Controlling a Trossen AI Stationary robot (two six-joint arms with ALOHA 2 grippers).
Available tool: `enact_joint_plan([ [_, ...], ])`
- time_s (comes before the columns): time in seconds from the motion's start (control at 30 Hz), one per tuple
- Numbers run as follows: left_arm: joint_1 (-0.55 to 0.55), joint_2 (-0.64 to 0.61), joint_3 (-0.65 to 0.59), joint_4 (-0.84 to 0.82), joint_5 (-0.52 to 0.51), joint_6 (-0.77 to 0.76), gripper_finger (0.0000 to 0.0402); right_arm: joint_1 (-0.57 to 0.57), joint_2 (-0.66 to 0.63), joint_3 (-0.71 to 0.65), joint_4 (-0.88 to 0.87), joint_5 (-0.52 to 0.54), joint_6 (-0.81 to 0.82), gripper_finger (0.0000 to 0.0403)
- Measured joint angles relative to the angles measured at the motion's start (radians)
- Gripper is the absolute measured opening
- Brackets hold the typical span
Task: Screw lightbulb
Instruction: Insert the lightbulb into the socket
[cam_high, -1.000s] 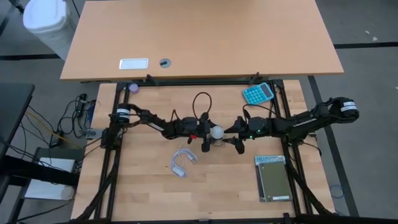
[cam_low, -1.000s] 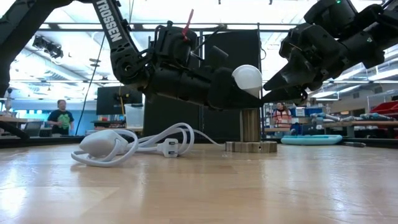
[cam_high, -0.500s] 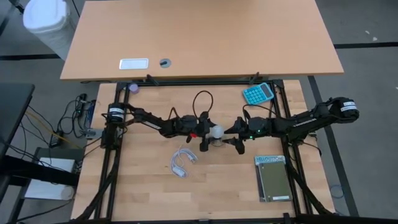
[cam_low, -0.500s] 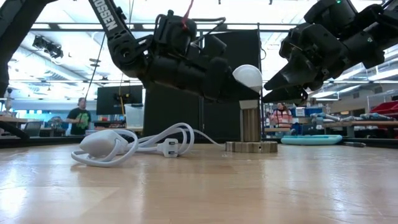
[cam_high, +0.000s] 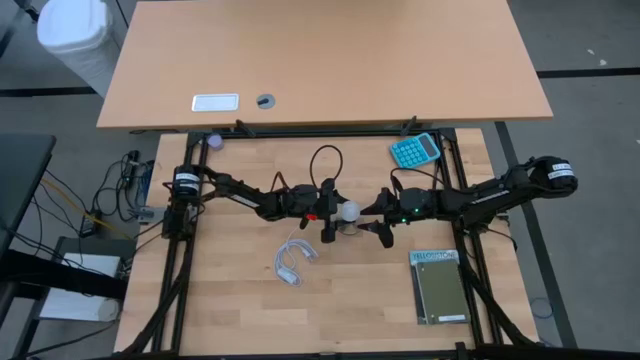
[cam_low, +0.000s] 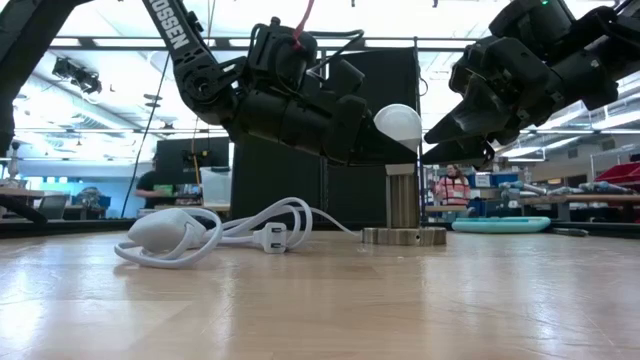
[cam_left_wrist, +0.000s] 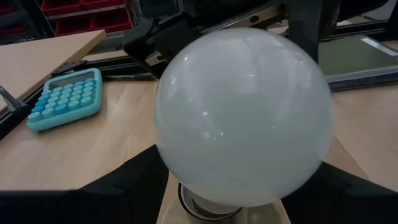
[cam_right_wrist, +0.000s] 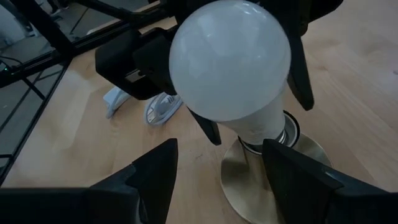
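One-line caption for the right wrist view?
Left gripper grips the white lightbulb seated in its socket base; right gripper open nearby.

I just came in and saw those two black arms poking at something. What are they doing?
They are putting in a lightbulb. It sits on top of a socket on a round brass base, in the middle of the wooden table. The left gripper has its fingers on either side of the bulb, as if turning it. The right gripper waits open just beside it, not touching. A coiled white cable lies nearby.
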Motion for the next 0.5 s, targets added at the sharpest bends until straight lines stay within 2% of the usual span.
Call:
enact_joint_plan([
  [0.33,-0.005,-0.01,0.0,-0.061,0.002,-0.022,0.0271,0.006,-0.063,0.001,-0.099,0.0,0.002,0.0236],
  [0.5,-0.006,-0.02,0.0,-0.093,0.005,-0.025,0.0271,0.037,-0.089,0.136,-0.427,0.045,-0.034,0.0236],
])
